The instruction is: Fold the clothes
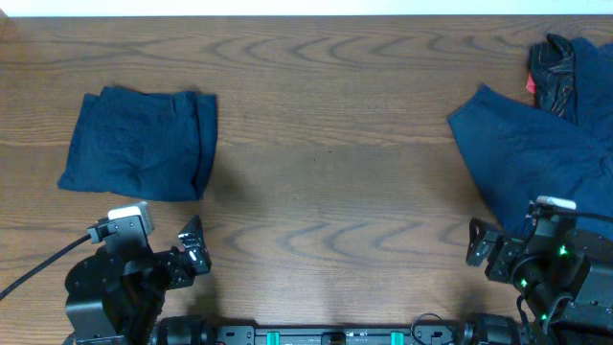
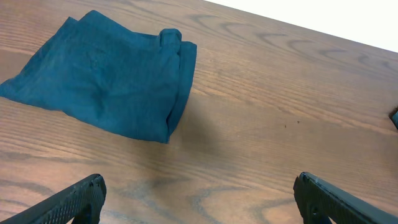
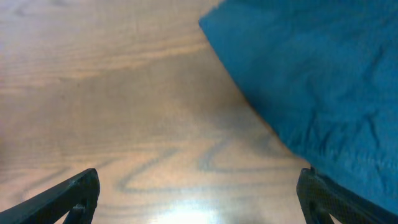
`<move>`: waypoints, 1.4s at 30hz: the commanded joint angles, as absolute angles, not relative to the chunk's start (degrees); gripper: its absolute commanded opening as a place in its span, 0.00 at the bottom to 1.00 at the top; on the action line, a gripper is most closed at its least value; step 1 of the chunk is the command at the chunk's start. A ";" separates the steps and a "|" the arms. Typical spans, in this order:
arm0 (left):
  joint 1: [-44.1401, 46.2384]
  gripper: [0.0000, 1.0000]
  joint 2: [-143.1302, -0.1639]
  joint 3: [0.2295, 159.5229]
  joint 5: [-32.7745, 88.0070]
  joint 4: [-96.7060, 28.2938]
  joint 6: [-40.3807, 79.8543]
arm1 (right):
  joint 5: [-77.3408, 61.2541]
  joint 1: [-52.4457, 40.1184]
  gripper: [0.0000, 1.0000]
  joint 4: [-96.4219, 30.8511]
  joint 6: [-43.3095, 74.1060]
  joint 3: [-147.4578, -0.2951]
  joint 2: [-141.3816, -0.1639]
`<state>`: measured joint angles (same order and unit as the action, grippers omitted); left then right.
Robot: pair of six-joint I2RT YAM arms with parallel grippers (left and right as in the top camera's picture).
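A folded navy garment [image 1: 142, 144] lies on the table at the left; it also shows in the left wrist view [image 2: 106, 78]. A second navy garment [image 1: 536, 149] lies spread out at the right, running off the right edge, and fills the upper right of the right wrist view [image 3: 311, 74]. My left gripper [image 1: 192, 247] is open and empty, near the front edge, below the folded garment [image 2: 199, 196]. My right gripper [image 1: 484, 249] is open and empty over bare wood [image 3: 199, 196], its right finger at the spread garment's front edge.
A darker bundle of cloth with light stitching and a pink tag [image 1: 558, 72] lies at the back right, partly on the spread garment. The wooden table [image 1: 326, 153] shows bare wood between the two garments. A cable runs from the left arm off the left edge.
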<state>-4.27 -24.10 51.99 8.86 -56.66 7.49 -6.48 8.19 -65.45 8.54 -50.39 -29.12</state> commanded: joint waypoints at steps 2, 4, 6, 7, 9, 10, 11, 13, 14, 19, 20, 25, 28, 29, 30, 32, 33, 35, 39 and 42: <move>-4.14 0.98 -23.86 51.55 9.45 -56.75 7.77 | -4.64 8.51 0.99 -64.42 6.20 -49.84 -28.86; -4.14 0.98 -23.86 51.55 9.45 -56.75 7.77 | -4.95 6.46 0.99 -61.08 3.42 -49.52 -28.88; -4.14 0.98 -23.86 51.55 9.45 -56.75 7.77 | -4.93 3.49 0.99 -55.99 0.27 -47.97 -28.84; -4.14 0.98 -23.86 51.55 9.45 -56.75 7.77 | -4.69 2.33 0.99 -53.54 -0.78 -46.81 -28.49; -4.14 0.98 -23.86 51.55 9.45 -56.75 7.77 | -4.60 -0.45 0.99 -45.06 -2.07 -41.60 -26.59; -4.14 0.98 -23.86 51.55 9.45 -56.75 7.77 | -4.60 -0.71 0.99 -42.92 -2.04 -40.05 -26.02; -4.14 0.98 -23.86 51.55 9.45 -56.75 7.77 | -5.19 -0.78 0.99 -39.07 -1.91 -37.30 -24.93; -4.14 0.98 -23.86 51.55 9.45 -56.75 7.77 | -8.21 -0.71 0.99 -30.63 -1.78 -30.98 -22.13; -4.14 0.98 -23.86 51.55 9.45 -56.75 7.77 | -9.85 -0.73 0.99 -26.26 -1.80 -27.94 -20.86; -4.14 0.98 -23.86 51.55 9.45 -56.75 7.77 | -14.04 -0.84 0.99 -7.62 -1.76 -14.41 -13.65; -4.14 0.98 -23.86 51.55 9.45 -56.75 7.77 | -14.00 -0.84 0.99 -4.73 -1.78 -11.94 -11.90; -4.14 0.98 -23.86 51.55 9.45 -56.75 7.77 | -13.43 -0.82 0.99 -0.16 -3.62 -4.03 -3.79; -4.14 0.98 -23.86 51.55 9.45 -56.75 7.77 | -12.45 -0.84 0.99 -0.99 -4.82 -1.13 -0.12; -4.14 0.98 -23.86 51.55 9.45 -56.75 7.77 | -11.55 -1.06 0.99 -1.15 -4.80 -0.47 -0.34; -4.14 0.98 -23.86 51.55 9.45 -56.75 7.77 | -10.41 -1.04 0.99 -3.16 -4.80 -0.32 -0.27; -4.14 0.98 -23.86 51.55 9.45 -56.75 7.77 | -8.08 -1.15 0.99 -3.60 -4.84 -0.34 -0.27; -4.14 0.98 -23.86 51.55 9.45 -56.75 7.77 | -7.05 -1.13 0.99 -3.66 -4.84 -0.34 -0.27; -4.14 0.98 -23.86 51.55 9.45 -56.75 7.77 | -5.61 -1.15 0.99 -3.64 -4.80 -0.34 -0.27; -4.14 0.98 -23.86 51.55 9.45 -56.75 7.77 | -5.61 -1.15 0.99 -3.68 -4.80 -0.34 -0.30; -4.14 0.98 -23.86 51.55 9.45 -56.75 7.77 | -5.61 -1.15 0.99 -3.68 -4.80 -0.34 -0.30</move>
